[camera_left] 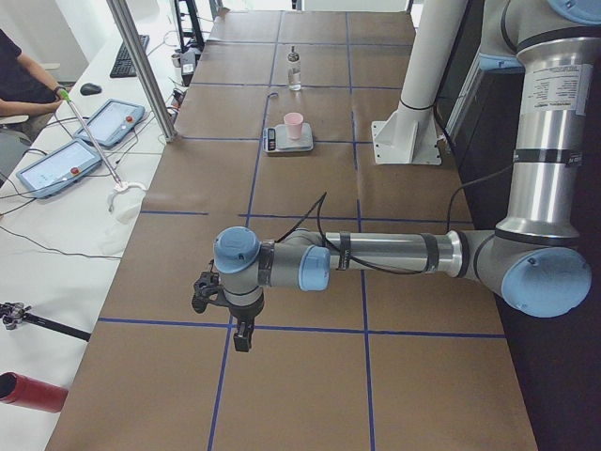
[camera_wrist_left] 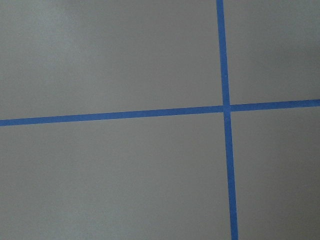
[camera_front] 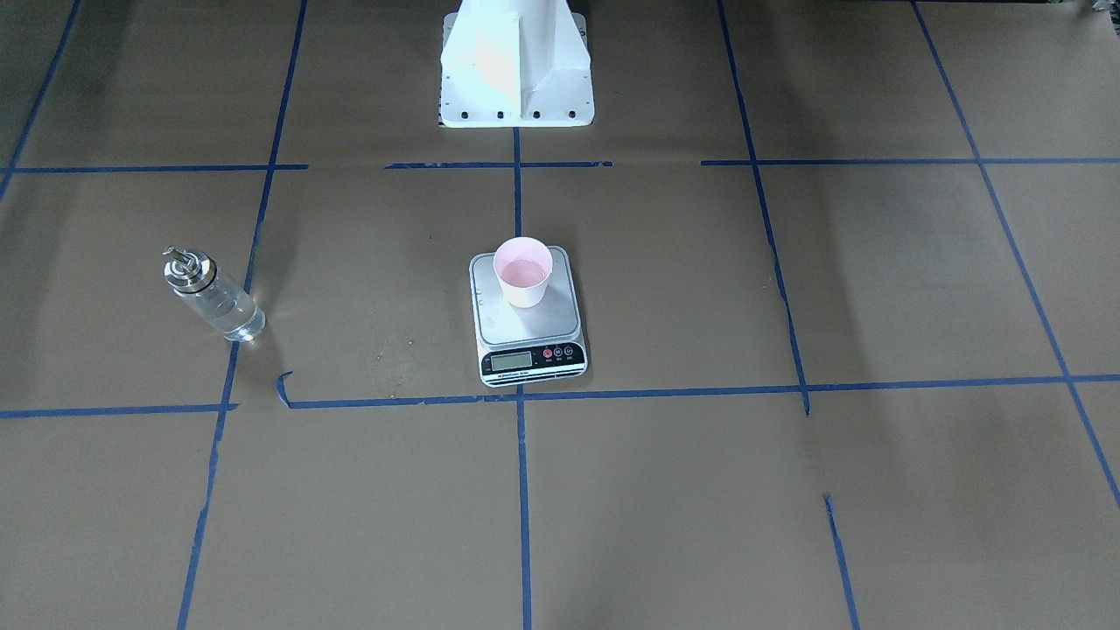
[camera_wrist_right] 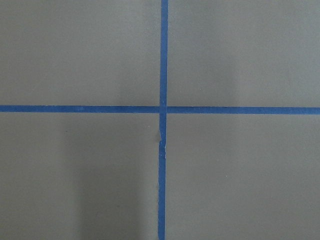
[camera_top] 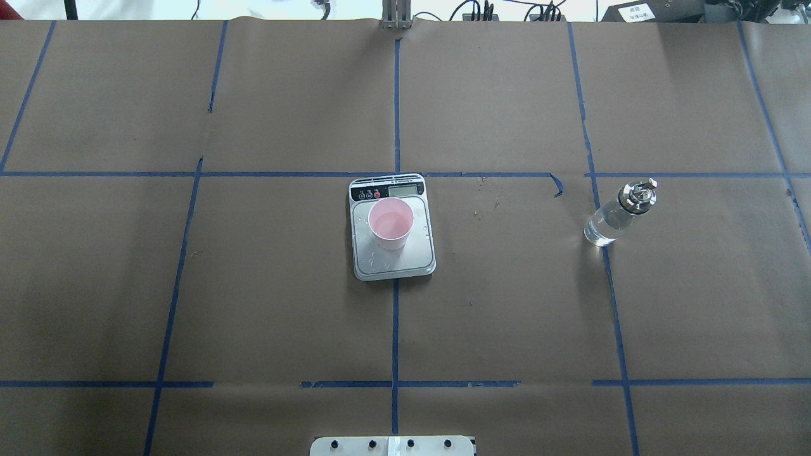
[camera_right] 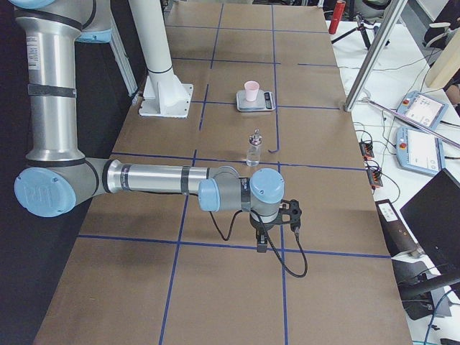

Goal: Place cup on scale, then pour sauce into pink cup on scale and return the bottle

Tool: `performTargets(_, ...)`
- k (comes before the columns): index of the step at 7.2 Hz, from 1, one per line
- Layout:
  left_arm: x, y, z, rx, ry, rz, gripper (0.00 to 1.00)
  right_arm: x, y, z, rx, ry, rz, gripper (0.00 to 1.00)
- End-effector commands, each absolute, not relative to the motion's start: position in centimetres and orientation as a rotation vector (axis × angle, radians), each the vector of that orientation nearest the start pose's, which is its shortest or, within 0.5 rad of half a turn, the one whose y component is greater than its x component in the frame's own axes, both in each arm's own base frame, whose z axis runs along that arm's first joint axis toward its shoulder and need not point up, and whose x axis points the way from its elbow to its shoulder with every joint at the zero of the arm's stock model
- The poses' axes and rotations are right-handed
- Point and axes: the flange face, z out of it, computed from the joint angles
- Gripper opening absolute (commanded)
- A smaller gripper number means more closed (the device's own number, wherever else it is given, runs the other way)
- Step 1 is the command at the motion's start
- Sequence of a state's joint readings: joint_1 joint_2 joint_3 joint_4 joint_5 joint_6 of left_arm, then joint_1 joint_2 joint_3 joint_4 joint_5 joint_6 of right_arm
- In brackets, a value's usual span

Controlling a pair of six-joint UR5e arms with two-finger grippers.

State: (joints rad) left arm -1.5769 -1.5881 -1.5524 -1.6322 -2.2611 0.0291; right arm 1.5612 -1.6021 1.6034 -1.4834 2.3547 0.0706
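Left claw: the left claw point(camera_left: 242, 338) hangs high over bare brown paper point(camera_wrist_left: 100, 190) near the table's left end. It shows only from the side, so we cannot tell how its jaws stand. We see nothing in it.
Right claw: the right claw point(camera_right: 263, 243) is in the same pose near the table's right end, high over a crossing of blue tape point(camera_wrist_right: 163, 108). We cannot tell its jaw state either, and we make out no object in it.
Wrist views: both show only paper and tape, with no task thing in reach.
Bottle: the bottle point(camera_top: 618, 215) stands upright on the table point(camera_top: 285, 285), on a tape line. It is right of the scale and well apart from it, and it is the task thing nearest the right claw.
Sauce: clear sauce point(camera_top: 600, 232) shows in the bottle's lower part.
Scale: the scale point(camera_top: 394, 263) sits at the table's middle, with its display strip point(camera_top: 386, 189) on the far side from the robot.
Cup: the pink cup point(camera_top: 391, 223) stands upright on the steel platform, near its middle. A pale sheen inside suggests liquid, though we cannot be sure.
Step in hand: we judge the cup placement done. With the bottle set down and both arms out wide, either the pour is due next or the task is finished.
Next move: if the pour remains, the right claw must travel inward to the bottle and close around the glass body below the metal collar. It then carries the bottle to the cup and tips the spout over the rim.
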Motion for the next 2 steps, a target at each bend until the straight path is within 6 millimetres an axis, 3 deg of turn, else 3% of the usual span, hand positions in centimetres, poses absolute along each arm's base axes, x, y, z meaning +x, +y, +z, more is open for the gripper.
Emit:
performTargets(1,-7.30,-50.38,65.80,0.071,0.689,0.043,1.00,5.93,-48.46,64.81,0.054,-0.786,0.025,1.00)
performTargets(2,-7.30,-50.38,65.80,0.071,0.689,0.043,1.00,5.93,-48.53,64.73,0.055,-0.786,0.024,1.00)
